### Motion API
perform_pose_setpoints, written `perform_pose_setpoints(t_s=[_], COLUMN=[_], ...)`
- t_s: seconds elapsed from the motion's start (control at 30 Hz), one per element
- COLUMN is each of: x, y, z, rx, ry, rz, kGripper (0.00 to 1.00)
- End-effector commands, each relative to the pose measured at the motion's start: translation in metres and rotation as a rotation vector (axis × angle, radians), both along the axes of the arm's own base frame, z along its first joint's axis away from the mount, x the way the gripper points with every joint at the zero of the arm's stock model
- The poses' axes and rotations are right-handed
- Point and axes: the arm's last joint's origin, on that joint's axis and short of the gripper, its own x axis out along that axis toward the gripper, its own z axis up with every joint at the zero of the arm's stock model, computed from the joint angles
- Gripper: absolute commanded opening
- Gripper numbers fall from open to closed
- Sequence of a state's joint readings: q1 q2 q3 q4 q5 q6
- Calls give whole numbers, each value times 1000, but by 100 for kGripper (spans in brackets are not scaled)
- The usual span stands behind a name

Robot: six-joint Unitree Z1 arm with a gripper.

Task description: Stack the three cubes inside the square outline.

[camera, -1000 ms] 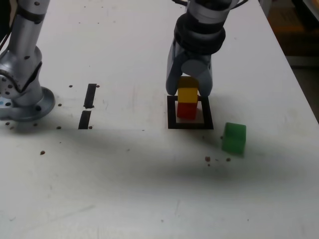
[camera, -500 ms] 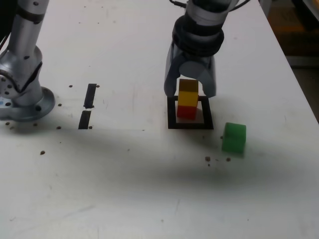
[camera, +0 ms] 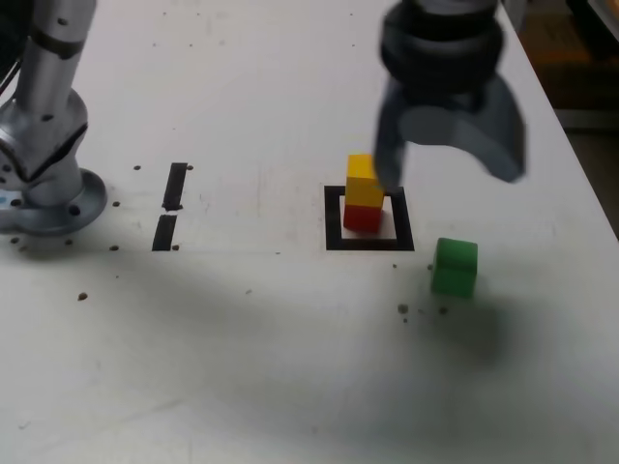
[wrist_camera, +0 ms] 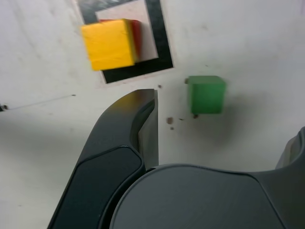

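Currently, the end effector (camera: 451,172) is spread wide with nothing between its fingers, raised above the worktop (camera: 261,358) and slightly blurred in the exterior view. Below it, toward the exterior view's left, two cubes form a small stack: the yellow cube (camera: 365,181) on top, the red cube (camera: 363,218) underneath. The red cube sits inside the square outline (camera: 334,243), a thick black frame with a pale centre, and a strip of that pale centre shows beside it. In the wrist view, the yellow cube covers most of the red cube, leaving a narrow part of red visible. The green cube (camera: 455,267) stands alone on the worktop, outside the outline, near the frame's corner that lies lowest and furthest to the exterior view's right. It touches neither the frame nor the other cubes. In the exterior view, one finger overlaps the edge of the yellow cube; the wrist view shows bare worktop between that finger and the stack. Two short black strips (camera: 170,208) lie well to the exterior view's left of the outline, one just beyond the other. Further to that side is a round grey base (camera: 70,213) with a pale grey column rising from it. Small dark specks dot the white surface, a few of them close to the green cube.
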State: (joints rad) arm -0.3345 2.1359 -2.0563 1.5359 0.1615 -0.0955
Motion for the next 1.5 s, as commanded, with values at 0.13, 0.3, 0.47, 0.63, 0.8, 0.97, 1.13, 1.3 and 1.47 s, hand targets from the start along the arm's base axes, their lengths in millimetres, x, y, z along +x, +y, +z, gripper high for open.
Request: perform_pose_setpoints(t_s=[0.13, 0.3, 0.47, 0.63, 0.8, 0.97, 1.13, 1.3, 1.47], x=[22, 33, 41, 46, 50, 52, 53, 52, 34], y=[-11, -13, -11, -10, -10, -10, -10, -10, -6], z=[-37, -60, -82, -98, -102, -101, -99, -95, -53], rx=[0, -1, 0, -4, -12, -11, -9, -14, -1], ry=[75, 124, 173, 195, 182, 161, 146, 133, 78], rz=[-15, -18, -14, -9, -10, -7, -1, 0, -3], kGripper=[99, 98, 91, 83, 72, 50, 34, 27, 26])
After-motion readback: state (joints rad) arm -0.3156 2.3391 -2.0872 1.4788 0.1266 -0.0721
